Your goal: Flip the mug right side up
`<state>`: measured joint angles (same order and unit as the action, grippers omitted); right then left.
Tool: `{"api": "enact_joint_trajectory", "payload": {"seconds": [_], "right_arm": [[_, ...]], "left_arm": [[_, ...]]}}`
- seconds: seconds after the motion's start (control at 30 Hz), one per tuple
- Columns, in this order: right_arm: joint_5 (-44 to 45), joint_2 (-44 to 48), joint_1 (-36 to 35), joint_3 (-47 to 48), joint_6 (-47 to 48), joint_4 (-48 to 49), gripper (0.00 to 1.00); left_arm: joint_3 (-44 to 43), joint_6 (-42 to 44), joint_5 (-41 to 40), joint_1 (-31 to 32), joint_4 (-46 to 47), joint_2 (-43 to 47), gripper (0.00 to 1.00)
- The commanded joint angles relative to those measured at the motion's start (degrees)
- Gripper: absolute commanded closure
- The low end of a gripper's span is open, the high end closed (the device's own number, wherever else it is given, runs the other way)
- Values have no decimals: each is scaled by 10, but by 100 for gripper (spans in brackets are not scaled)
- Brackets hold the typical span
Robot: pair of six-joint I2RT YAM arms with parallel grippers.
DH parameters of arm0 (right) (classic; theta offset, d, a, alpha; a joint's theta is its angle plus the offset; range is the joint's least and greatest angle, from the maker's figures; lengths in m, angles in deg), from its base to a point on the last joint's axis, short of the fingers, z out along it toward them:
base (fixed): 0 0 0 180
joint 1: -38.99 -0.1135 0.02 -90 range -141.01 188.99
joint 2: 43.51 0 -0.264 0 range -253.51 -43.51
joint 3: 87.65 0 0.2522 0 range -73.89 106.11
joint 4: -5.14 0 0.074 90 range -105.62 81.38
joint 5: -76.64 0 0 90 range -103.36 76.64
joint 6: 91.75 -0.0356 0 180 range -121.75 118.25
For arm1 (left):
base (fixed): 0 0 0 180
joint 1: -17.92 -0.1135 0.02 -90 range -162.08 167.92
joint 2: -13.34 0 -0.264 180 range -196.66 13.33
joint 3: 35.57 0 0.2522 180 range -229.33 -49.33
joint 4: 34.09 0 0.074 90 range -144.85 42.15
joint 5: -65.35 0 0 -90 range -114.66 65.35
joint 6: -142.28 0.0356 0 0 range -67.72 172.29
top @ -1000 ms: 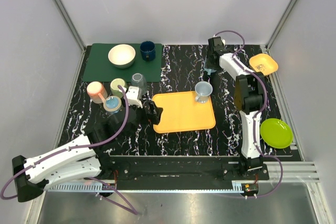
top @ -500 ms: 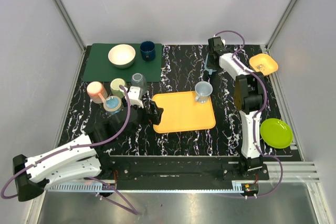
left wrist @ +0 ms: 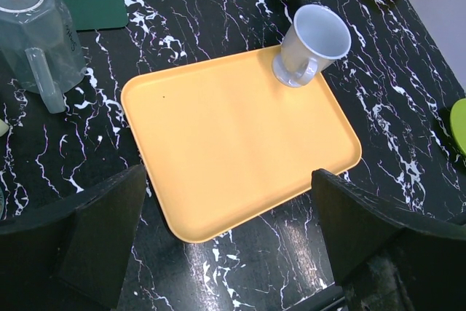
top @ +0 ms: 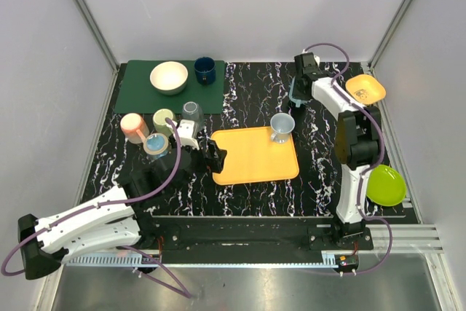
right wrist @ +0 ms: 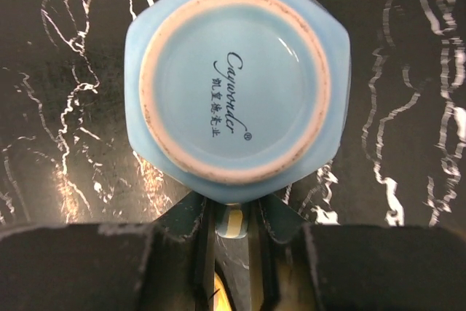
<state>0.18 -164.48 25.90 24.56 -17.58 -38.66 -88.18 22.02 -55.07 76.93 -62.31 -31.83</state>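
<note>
Finding: my right claw (right wrist: 233, 225) is closed narrow on the handle of the light blue mug (right wrist: 237, 85), with the handle pinched between the two fingers at the lower centre of the right wrist view. The mug is inverted: its unglazed foot ring and printed maker's mark face the camera and fill the middle of that frame. In the overhead view it sits in the upper right, over the black marbled table (top: 255, 89), above and to the right of the orange tray (top: 251, 158). I cannot tell whether its rim touches the table. My left claw (left wrist: 229, 209) stands wide open and holds nothing, its fingers at the lower corners of the left wrist view, over the tray's near edge. A white mug (left wrist: 312, 43) stands mouth up on the tray's upper right corner.
</note>
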Motion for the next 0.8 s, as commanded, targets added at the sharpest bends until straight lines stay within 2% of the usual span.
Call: {"api": "enact_joint_trajectory", "payload": {"seconds": [0.0, 0.2, 0.3, 0.4, 0.5, 0.63, 0.67, 0.77], "right_arm": [[53, 132, 2, -11, 1, 56, 100], [47, 286, 14, -62, -53, 81, 100], [-5, 357, 16, -119, -99, 124, 100], [-105, 477, 21, -195, -149, 202, 100], [-233, 560, 22, -281, -206, 304, 100], [-401, 626, 23, -368, -330, 463, 100], [-421, 637, 23, -405, -356, 495, 100], [-480, 674, 23, -471, -454, 602, 100]], "left_arm": [[-5, -8, -3, 2, 31, 5, 1], [-18, -27, -39, 2, 33, 4, 1], [-23, -38, -52, 2, 57, 5, 1], [-13, -53, -35, 1, 111, 17, 1], [9, -64, 30, -6, 197, 34, 1], [59, -78, 186, -28, 355, 44, 1], [65, -87, 210, -42, 415, 41, 1], [76, -150, 295, -80, 511, 13, 1]]}}
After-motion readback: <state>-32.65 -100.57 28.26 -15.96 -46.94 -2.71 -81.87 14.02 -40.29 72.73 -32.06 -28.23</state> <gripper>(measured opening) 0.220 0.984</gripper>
